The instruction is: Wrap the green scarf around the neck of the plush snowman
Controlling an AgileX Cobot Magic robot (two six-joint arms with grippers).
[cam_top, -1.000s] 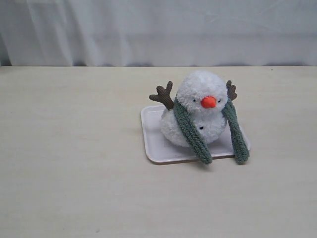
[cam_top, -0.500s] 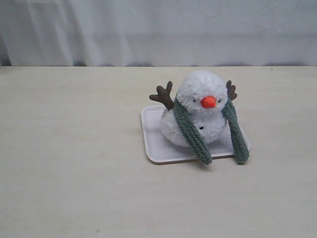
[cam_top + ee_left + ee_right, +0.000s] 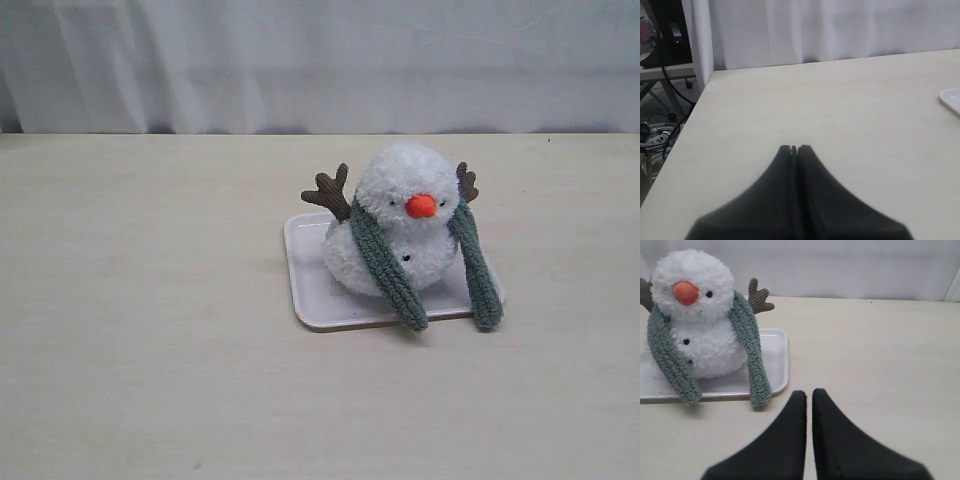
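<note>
The plush snowman [image 3: 400, 225] sits upright on a white tray [image 3: 310, 290] near the middle of the table. The green scarf [image 3: 385, 265] lies draped behind its neck, both ends hanging down the front and reaching past the tray's front edge. The right wrist view shows the snowman [image 3: 695, 315] with the scarf [image 3: 752, 360] on it, and my right gripper [image 3: 809, 392] shut and empty, a short way off the tray's corner. My left gripper [image 3: 795, 148] is shut and empty over bare table, far from the snowman. Neither arm appears in the exterior view.
A white curtain [image 3: 320, 60] hangs behind the table's far edge. In the left wrist view the table's side edge [image 3: 690, 115] drops off to cables and a rack on the floor; the tray's corner [image 3: 952, 97] shows at the frame's side.
</note>
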